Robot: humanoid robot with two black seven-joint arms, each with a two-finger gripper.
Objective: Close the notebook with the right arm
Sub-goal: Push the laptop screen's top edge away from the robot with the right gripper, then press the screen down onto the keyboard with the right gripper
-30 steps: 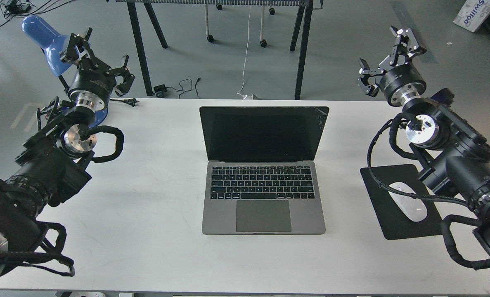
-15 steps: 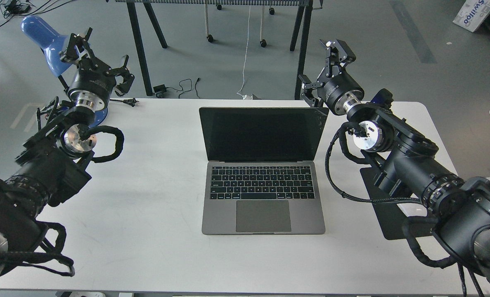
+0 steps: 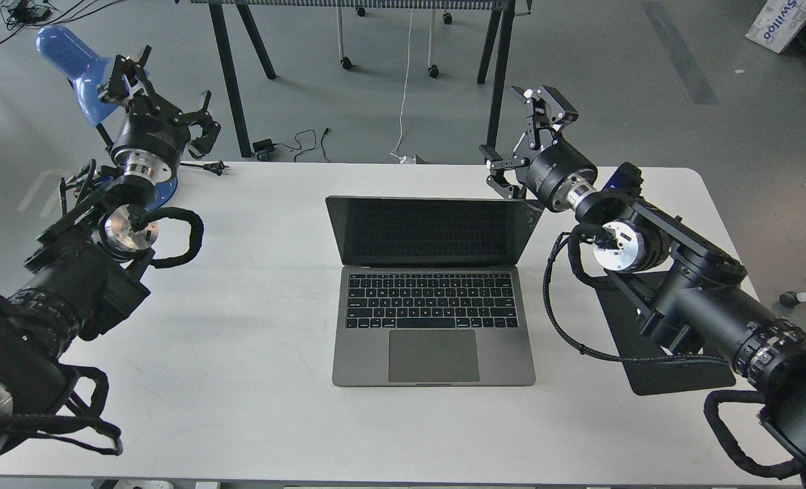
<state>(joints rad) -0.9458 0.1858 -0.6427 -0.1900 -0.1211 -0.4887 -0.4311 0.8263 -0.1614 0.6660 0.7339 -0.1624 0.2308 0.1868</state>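
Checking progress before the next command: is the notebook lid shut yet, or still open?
Still open. The notebook shows its keyboard and trackpad, with the dark screen tilted back behind them. The right gripper is at the lid's top right corner.

Notebook (image 3: 434,319): grey body, black keys, darker grey trackpad, black screen. Table (image 3: 240,380): plain white. Lamp (image 3: 70,58): blue shade. Mouse pad (image 3: 654,380): black. Right arm (image 3: 694,299): black, silver joint disc, black braided cable. Left arm (image 3: 70,278): black, silver disc. Both grippers black: right gripper (image 3: 521,139), left gripper (image 3: 161,95). Floor (image 3: 647,102): grey. Box (image 3: 783,24): white, blue lettering.
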